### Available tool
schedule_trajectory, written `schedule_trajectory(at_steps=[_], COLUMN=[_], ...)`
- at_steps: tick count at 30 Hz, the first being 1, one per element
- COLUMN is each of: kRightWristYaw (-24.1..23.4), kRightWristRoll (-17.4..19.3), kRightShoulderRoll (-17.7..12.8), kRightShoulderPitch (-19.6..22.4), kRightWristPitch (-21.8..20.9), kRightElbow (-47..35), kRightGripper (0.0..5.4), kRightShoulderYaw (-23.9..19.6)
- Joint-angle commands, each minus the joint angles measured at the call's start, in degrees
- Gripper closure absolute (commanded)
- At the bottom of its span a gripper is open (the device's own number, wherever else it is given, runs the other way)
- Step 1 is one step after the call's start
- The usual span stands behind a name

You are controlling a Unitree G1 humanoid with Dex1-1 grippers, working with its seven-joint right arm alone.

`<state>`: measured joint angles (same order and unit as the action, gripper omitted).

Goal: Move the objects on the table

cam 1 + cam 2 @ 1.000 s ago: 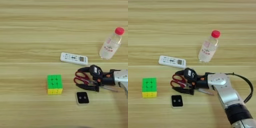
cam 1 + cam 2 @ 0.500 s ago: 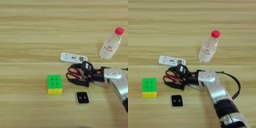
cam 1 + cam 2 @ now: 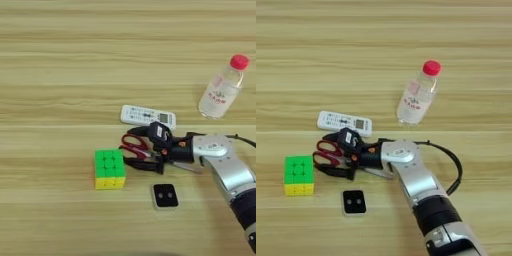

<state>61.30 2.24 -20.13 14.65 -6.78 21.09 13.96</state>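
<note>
Wooden table [image 3: 60,60] carries scissors [image 3: 136,149] between the right gripper's open fingers, just right of a cube [image 3: 109,169]; sliding further left risks bumping it.

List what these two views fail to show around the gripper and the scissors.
- Scissors: the blades are partly hidden under the right gripper in both views; only the red handles and the blade ends show.
- Remote: button markings too small to read.
- Bottle: label text too small to read.
- Arm: cut off by the bottom edge.
</note>
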Motion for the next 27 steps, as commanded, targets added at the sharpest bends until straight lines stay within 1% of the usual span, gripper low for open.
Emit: schedule_trajectory(at_steps=[1,10,12,18,23,27], kRightWristYaw=[-2.30,-2.58,-2.76,-2.78,-2.28,-2.38], kRightWristRoll=[0.12,-0.49,-0.68,-0.17,2.01,4.18], kRightShoulderRoll=[0.47,1.41,1.42,1.07,0.65,0.09], kRightShoulderPitch=[4.77,5.28,5.25,5.48,5.73,6.37], kRightWristPitch=[-0.48,-0.92,-0.94,-0.92,-0.24,0.92], kRightElbow=[-1.83,-0.94,-0.93,-1.42,-5.00,-8.13], kRightGripper=[1.60,1.60,1.22,0.63,0.05,0.02], kRightShoulderYaw=[-0.65,-0.16,-0.22,-0.87,-2.69,-4.72])
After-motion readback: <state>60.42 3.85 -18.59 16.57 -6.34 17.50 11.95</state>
